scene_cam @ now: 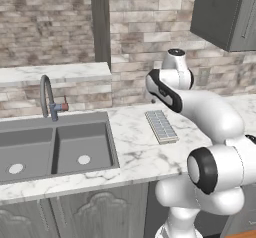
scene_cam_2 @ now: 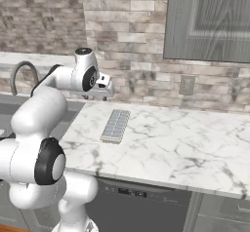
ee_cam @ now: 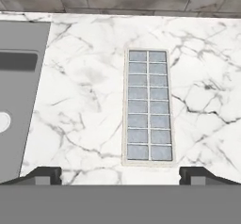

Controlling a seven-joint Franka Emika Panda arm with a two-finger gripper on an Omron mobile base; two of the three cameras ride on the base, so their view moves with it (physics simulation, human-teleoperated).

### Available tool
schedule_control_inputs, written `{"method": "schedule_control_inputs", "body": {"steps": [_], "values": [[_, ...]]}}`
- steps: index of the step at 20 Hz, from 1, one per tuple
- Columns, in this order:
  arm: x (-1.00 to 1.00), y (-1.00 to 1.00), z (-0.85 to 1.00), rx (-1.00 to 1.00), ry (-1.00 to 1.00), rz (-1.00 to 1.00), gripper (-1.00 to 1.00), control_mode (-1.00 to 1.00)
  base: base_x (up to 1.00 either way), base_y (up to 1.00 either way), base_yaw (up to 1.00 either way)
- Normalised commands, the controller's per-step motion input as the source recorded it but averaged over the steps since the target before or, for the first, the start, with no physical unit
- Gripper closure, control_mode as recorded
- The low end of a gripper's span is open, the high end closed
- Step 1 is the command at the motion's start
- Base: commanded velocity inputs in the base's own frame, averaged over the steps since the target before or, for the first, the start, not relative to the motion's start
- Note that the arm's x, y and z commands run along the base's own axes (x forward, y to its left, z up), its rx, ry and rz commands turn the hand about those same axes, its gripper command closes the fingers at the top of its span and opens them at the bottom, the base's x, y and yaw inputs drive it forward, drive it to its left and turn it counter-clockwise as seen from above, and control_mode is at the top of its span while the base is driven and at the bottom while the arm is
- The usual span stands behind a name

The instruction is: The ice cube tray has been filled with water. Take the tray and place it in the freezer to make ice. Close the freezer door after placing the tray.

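The ice cube tray (ee_cam: 148,106) lies flat on the marble tabletop (ee_cam: 84,100), right of the sink (scene_cam: 55,147), its two rows of cells holding pale water (ee_cam: 138,93) (a flat blue-grey sheen). The arm folds high above it, and the fingers (ee_cam: 120,173) are spread wide, grasping nothing, hovering clear of the tray.

White marble counter (ee_cam: 94,100); ice tray (ee_cam: 148,106) lies flat on it, sink (ee_cam: 19,96) set in at 9 o'clock.
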Motion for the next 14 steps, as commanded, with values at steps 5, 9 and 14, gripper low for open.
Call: {"method": "schedule_control_inputs", "body": {"steps": [5, 9, 14], "values": [[0.24, -0.06, -0.37, 0.01, 0.00, 0.00, -1.00, -1.00, 0.00, 0.00, 0.00], [0.23, -0.23, -0.24, 0.04, -0.06, 0.00, -1.00, -1.00, 0.00, 0.00, 0.00], [0.28, -0.16, -0.19, 0.04, -0.05, 0.00, -1.00, -1.00, 0.00, 0.00, 0.00]]}}
